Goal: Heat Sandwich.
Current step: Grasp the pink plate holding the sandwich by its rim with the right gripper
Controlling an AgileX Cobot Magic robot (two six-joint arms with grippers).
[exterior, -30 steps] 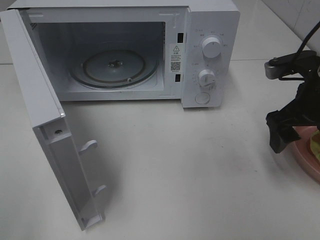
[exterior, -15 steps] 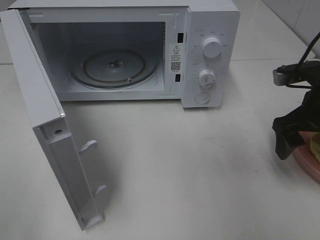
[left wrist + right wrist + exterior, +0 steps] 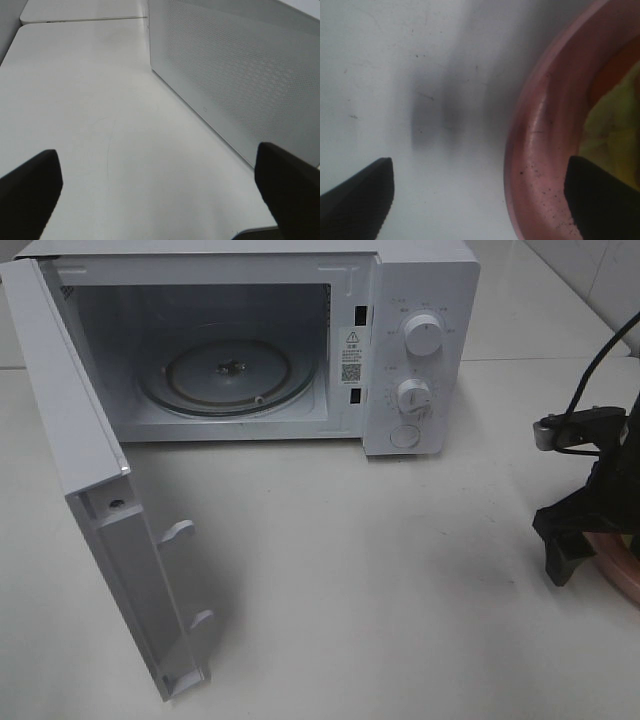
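One sandwich (image 3: 615,125), showing only as a yellow-green sliver, is lying on the pink plate (image 3: 540,150) at the tabletop's (image 3: 400,590) right edge. The right claw (image 3: 480,200) is hanging spread wide astride the plate's rim, gripping nothing. The left claw (image 3: 159,192) is gaping empty beside the microwave (image 3: 420,340), whose door (image 3: 90,490) is standing open.

right arm (image 3: 610,490): chunky, matte black | silver cap (image 3: 545,433) up top | black cable (image 3: 600,350) trailing off | fingers (image 3: 30,192): plain black wedges, both wrists
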